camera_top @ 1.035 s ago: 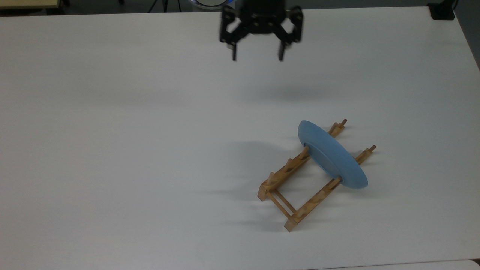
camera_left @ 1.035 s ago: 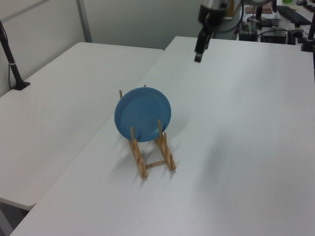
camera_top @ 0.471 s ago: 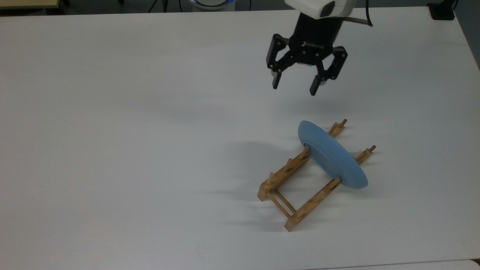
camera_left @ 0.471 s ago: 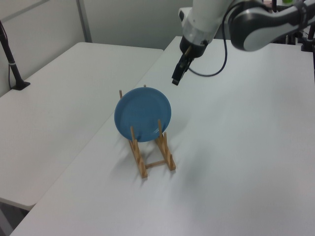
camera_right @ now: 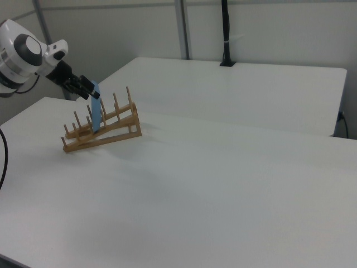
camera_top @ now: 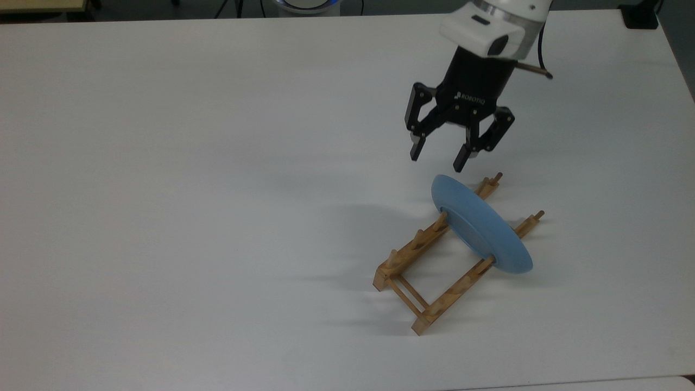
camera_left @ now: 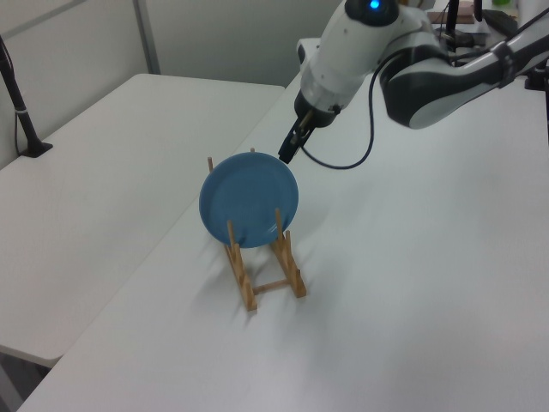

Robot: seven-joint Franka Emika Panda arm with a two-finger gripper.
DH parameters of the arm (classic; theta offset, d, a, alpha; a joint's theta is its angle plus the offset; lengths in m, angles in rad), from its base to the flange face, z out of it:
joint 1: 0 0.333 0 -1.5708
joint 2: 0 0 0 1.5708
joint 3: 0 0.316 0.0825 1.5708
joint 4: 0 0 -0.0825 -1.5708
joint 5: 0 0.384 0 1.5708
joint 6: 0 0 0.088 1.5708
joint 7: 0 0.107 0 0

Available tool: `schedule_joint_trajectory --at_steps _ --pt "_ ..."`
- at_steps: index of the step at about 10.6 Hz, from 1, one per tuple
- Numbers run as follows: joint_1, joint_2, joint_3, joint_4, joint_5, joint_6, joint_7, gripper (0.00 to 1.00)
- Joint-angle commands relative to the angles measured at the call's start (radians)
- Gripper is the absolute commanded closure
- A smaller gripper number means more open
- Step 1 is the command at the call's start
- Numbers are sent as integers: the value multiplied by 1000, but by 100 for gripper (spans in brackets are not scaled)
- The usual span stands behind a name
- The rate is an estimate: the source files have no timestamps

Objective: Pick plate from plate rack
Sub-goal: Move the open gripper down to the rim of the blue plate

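White tabletop (camera_top: 163, 217) as work surface.

1. Nearest in the top view: empty end of plate rack (camera_top: 412, 247). Two rails tied by thin cross dowels, with the pegs here unoccupied.
2. Farther along the rails: light-blue plate (camera_top: 483, 228), seated on edge between peg pairs. Kept close to upright by the pegs, leaning slightly, rim overhanging both rails. Upper rim left exposed, judged the natural place for a pinch from above.
3. Just beyond the plate's upper rim: gripper (camera_top: 436, 161), spread wide and holding nothing. Not touching the plate, fingers angled down toward the rim. Wide spread judged as allowance for straddling the rim's thickness. Further descent probably needed before closing, perhaps some wrist turn also.
4. Same relation in the left view: gripper (camera_left: 285, 156) just above the top edge of plate (camera_left: 249, 199).
5. Farthest: white arm (camera_top: 499, 27) reaching in from the table's far side.
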Motion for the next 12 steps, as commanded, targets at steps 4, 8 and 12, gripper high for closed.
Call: schedule_joint_trajectory --at_steps 4,8,12 --pt "38 73 -11 40 -86 41 98 32" --pt "38 72 -11 40 -88 41 95 55" --pt "37 70 -11 40 -97 41 93 84"
